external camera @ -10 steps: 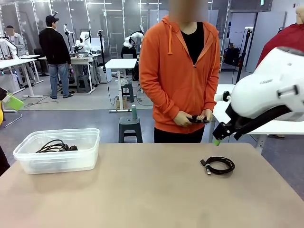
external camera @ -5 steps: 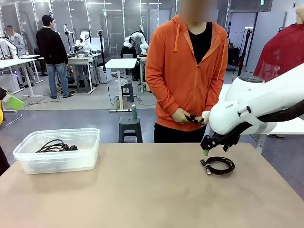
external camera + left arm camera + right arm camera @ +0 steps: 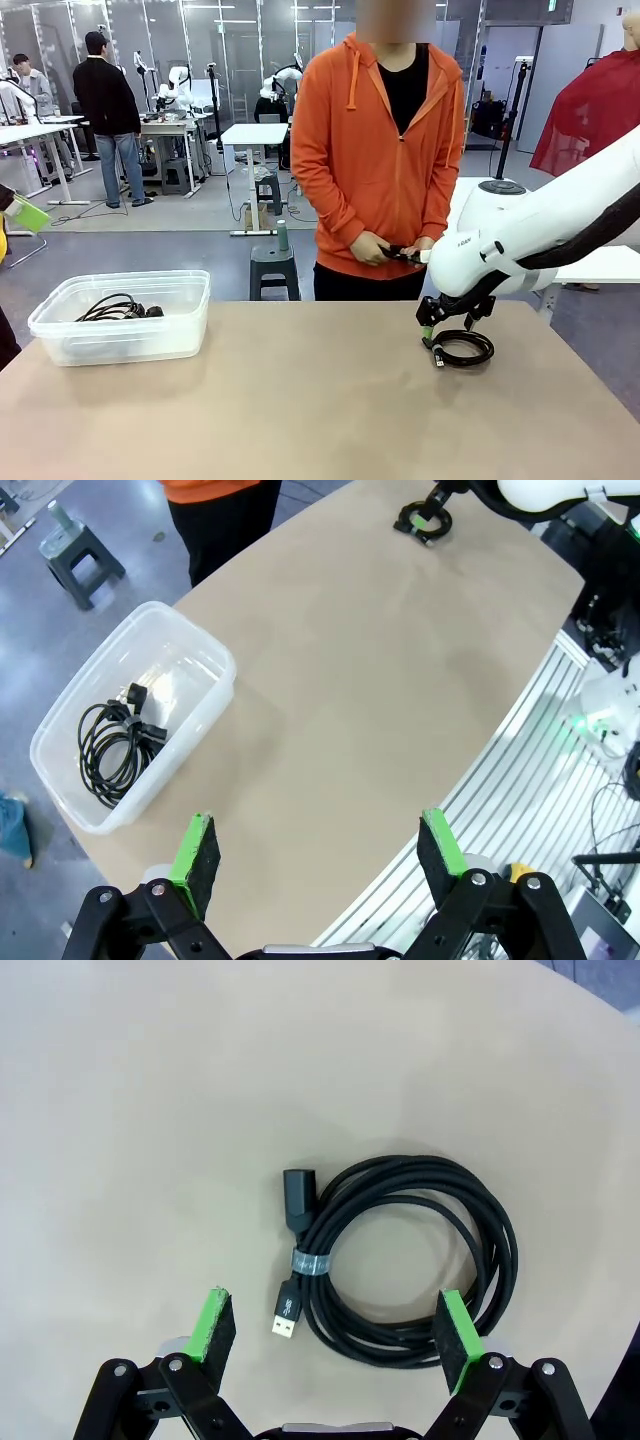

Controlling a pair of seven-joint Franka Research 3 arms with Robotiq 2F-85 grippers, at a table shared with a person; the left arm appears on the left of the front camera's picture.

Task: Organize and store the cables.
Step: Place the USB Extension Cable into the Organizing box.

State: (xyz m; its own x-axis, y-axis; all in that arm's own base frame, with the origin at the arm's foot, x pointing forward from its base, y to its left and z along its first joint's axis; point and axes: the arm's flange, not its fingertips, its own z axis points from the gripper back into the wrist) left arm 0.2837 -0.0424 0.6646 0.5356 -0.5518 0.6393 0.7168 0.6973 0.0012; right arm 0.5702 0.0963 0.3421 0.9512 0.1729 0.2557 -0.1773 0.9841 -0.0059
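My left hand point(image 3: 315, 830) hangs high over the near-left of the worktop point(image 3: 380, 680), fingers apart, holding nothing. Below it, the clear tub point(image 3: 120, 340) holds stored cables point(image 3: 112, 308), a loose black bundle with chunky plugs. Farther right, my right hand point(image 3: 333, 1305) has dropped since a second ago from above the far edge to just over the coil point(image 3: 498, 1250), fingers spread wide, gripping nothing. The coil has not moved. It lies flat, a thin black cord wound in a slightly oval ring and banded on one side. There both ends lie together, the metal USB plug pointing back at my hand and the socket end pointing away. Beyond, the person point(image 3: 380, 150) holds something small and black at waist level.
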